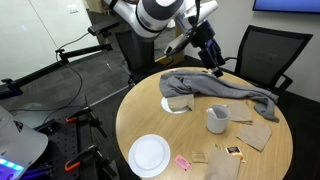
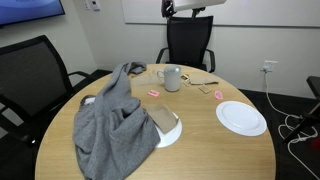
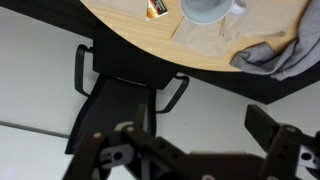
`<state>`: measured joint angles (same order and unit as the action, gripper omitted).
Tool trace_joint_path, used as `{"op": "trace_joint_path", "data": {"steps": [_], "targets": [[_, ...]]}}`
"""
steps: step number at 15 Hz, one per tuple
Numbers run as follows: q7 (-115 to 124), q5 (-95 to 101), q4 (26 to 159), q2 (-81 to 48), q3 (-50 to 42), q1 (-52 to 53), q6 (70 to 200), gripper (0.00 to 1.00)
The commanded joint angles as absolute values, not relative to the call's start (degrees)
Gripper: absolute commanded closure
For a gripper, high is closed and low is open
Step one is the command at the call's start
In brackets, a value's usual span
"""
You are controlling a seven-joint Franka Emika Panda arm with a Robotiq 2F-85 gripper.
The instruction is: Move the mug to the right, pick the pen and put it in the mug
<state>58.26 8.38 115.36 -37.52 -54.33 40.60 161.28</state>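
The pale mug (image 1: 217, 120) stands upright on the round wooden table (image 1: 150, 110), just in front of the grey cloth. It also shows in an exterior view (image 2: 172, 77) and at the top edge of the wrist view (image 3: 205, 10). A thin pale pen (image 1: 244, 122) lies beside the mug; in an exterior view it is a thin dark line (image 2: 202, 83). My gripper (image 1: 213, 62) hangs above the far table edge by the black chair. In the wrist view its fingers (image 3: 195, 150) are wide apart and hold nothing.
A crumpled grey cloth (image 1: 215, 88) covers part of the table. A flat white plate (image 1: 149, 154) lies near the front edge. Brown paper napkins (image 1: 255, 133) and small pink packets (image 1: 183, 161) lie around the mug. Black chairs (image 1: 262, 52) stand round the table.
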Motion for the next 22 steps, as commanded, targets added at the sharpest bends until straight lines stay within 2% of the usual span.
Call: {"op": "trace_joint_path", "data": {"steps": [1, 8, 13, 16, 17, 22], "targets": [[48.63, 9.98, 117.66, -28.46, -46.83, 35.97, 158.99, 0.0], [30.1, 8.71, 119.31, -20.73, -25.36, 19.39, 153.94, 0.0], [15.69, 4.32, 117.83, -20.43, -10.91, 7.79, 144.08, 0.0], [11.03, 3.78, 116.3, -21.23, -7.39, 4.65, 137.69, 0.0], [14.89, 5.58, 117.02, -21.98, -8.02, 5.42, 141.4, 0.0], [13.13, 5.41, 116.72, -22.0, -7.04, 4.4, 139.8, 0.0]]}}
